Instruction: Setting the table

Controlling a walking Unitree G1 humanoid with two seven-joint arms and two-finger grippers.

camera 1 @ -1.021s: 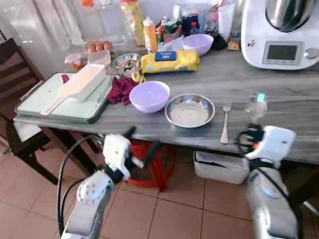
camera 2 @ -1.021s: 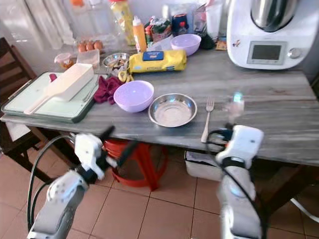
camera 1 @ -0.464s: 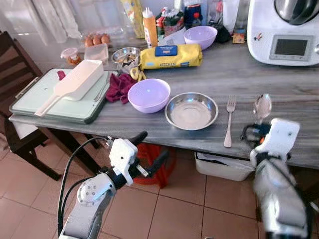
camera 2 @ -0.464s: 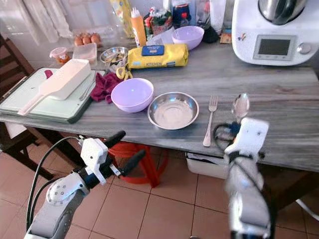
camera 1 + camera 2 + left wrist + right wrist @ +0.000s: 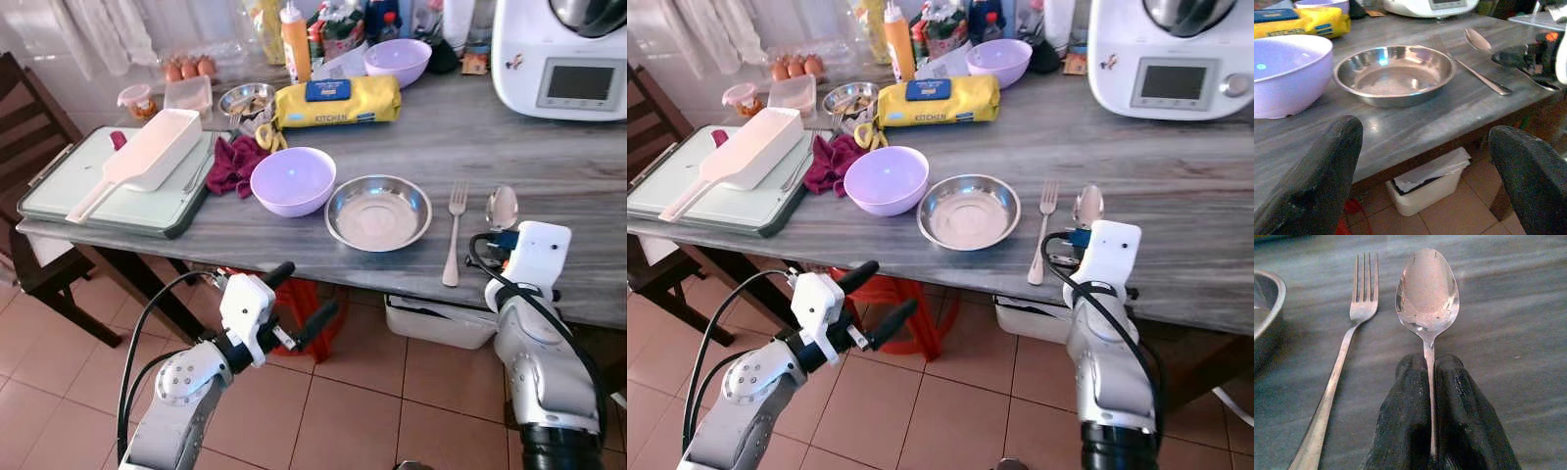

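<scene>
The right gripper [image 5: 1431, 382] sits at the near edge of the table [image 5: 549, 166], its two black fingers [image 5: 1459, 396] pinched tight on the handle of a spoon [image 5: 1427, 293]. The spoon's bowl lies face up on the grey wood just ahead of the fingertips. Close beside the gripper, on its left, a fork [image 5: 453, 235] lies parallel to the spoon, tines pointing away. Further to the left of the fork stands a steel bowl [image 5: 378, 211], and next to that a lilac bowl [image 5: 292, 180].

The left gripper [image 5: 302, 299] hangs higher than the table edge, out over the tiled floor, with its fingers [image 5: 1317, 181] spread wide and nothing between them. The steel bowl is straight ahead of it and below, with the lilac bowl beside that.

Beyond the two bowls lies a yellow pack [image 5: 337, 100] with a blue label; "KITCHEN" can be read on its side. Past it stands a second lilac bowl [image 5: 396, 61], with an orange bottle [image 5: 296, 41] and some jars nearby, their labels too small to read. Far ahead of the right gripper is a white kitchen machine [image 5: 573, 54] with a small screen; nothing legible shows on it. Well off to the left gripper's side, a pale green tray [image 5: 59, 201] carries a white scoop [image 5: 147, 157], with a dark red cloth [image 5: 233, 164] just beside the tray
</scene>
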